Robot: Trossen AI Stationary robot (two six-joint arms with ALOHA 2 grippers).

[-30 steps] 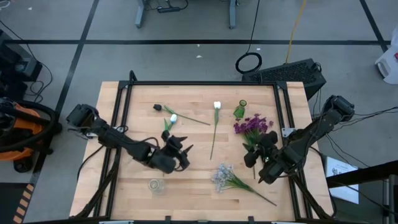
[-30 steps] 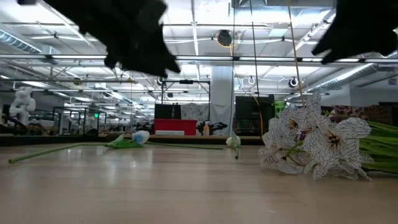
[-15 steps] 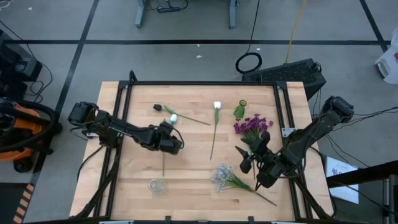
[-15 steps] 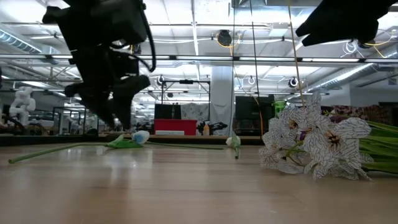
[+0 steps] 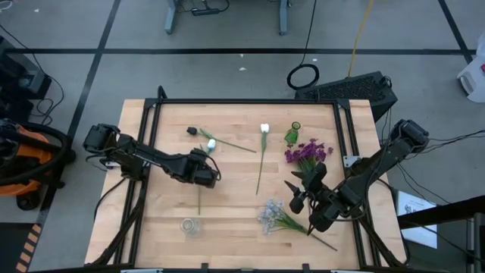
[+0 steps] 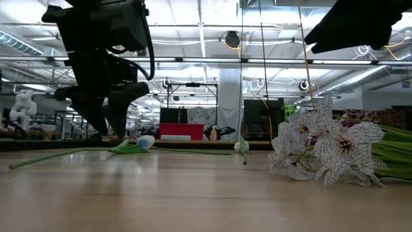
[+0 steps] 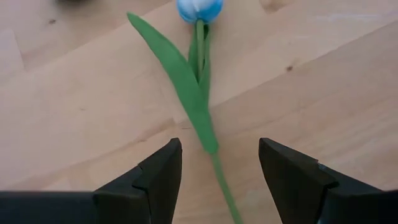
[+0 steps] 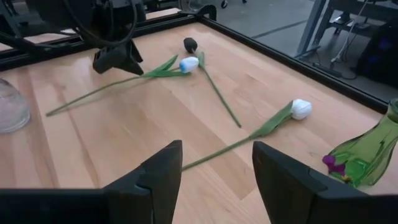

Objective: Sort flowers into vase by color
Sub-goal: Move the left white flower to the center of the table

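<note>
Flowers lie scattered flat on the wooden table. Farthest left, the left gripper hangs low over a blue-tipped white tulip, its fingers parted to either side of the green stem and long leaf, holding nothing. Near the table's front edge on that side stands a small clear glass vase. Just past the tulip's bud lies a dark-headed flower, its stem crossing toward the centre. In the middle, a white tulip bud rests on its long stem, bud pointing to the far edge. Next comes a green glass vase, then the purple blossom cluster beside it. Toward the front lies the pale blue-lavender sprig. The right gripper hovers between the purple cluster and the sprig, fingers apart and empty.
</note>
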